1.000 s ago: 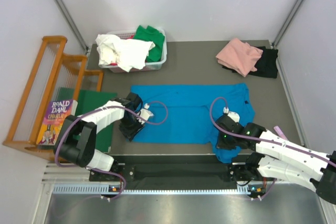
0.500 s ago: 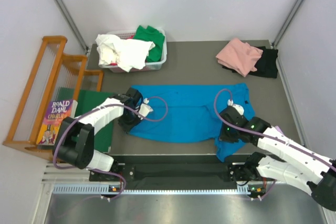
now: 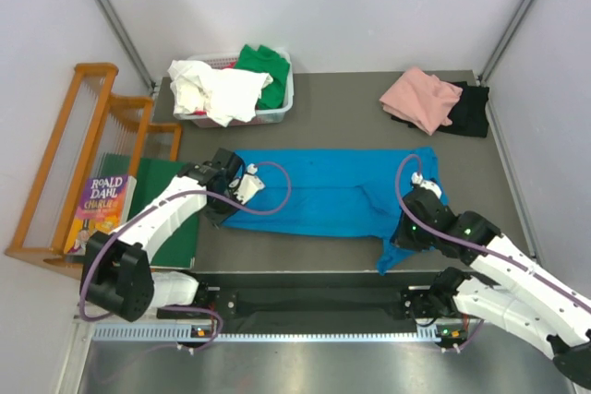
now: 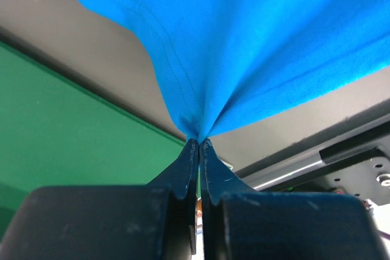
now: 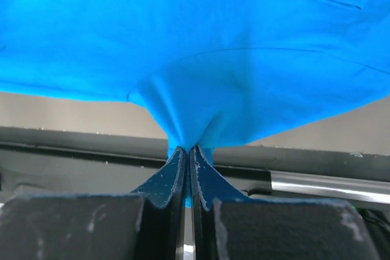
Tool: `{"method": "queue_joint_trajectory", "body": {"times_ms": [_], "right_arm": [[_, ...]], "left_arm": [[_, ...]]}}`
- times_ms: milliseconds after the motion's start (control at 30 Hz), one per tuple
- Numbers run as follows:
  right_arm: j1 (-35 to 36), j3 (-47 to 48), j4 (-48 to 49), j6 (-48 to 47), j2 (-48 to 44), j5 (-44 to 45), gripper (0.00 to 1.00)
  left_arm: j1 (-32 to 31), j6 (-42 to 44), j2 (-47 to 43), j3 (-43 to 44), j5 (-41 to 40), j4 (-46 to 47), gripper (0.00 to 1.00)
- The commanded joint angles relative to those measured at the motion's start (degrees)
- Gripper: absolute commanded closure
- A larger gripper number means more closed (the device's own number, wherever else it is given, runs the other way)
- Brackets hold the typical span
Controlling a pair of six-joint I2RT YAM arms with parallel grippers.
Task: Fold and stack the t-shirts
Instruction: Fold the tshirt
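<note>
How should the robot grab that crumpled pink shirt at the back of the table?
Probably pinch the soft pink cloth t-shirt at its left end and come straight down from above. It lies over the black cloth t-shirt, so a deep pinch could catch both.

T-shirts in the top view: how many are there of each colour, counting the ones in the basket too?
blue t-shirt: 1
pink t-shirt: 1
black t-shirt: 1, partly under the pink one
white t-shirt: 1 heap in the basket, possibly more than one
green t-shirt: 1, in the basket
red t-shirt: 1, in the basket, mostly hidden
Total: 6 that I can tell apart
</note>
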Motion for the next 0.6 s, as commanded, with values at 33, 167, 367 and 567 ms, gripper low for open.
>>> {"method": "queue_joint_trajectory", "body": {"times_ms": [33, 167, 367, 567], "right_arm": [[-1.4, 1.5, -3.7, -1.7, -1.6, 0.4, 1.00], [-1.5, 5.3, -1.8, -2.7, 2.2, 0.2, 1.00], [-4.9, 12.0, 2.3, -7.4, 10.0, 0.3, 1.00], [-12.2, 17.4, 4.7, -13.6, 16.6, -1.5, 1.00]], "left_arm": [[0.9, 3.9, -4.5, -0.6, -4.0, -1.2, 1.00], [2.0, 4.5, -1.9, 2.3, -4.2, -0.1, 1.00], [2.6, 2.2, 6.7, 7.4, -3.9, 4.9, 1.00], [3.9, 3.2, 14.4, 14.4, -5.3, 8.3, 1.00]]}}
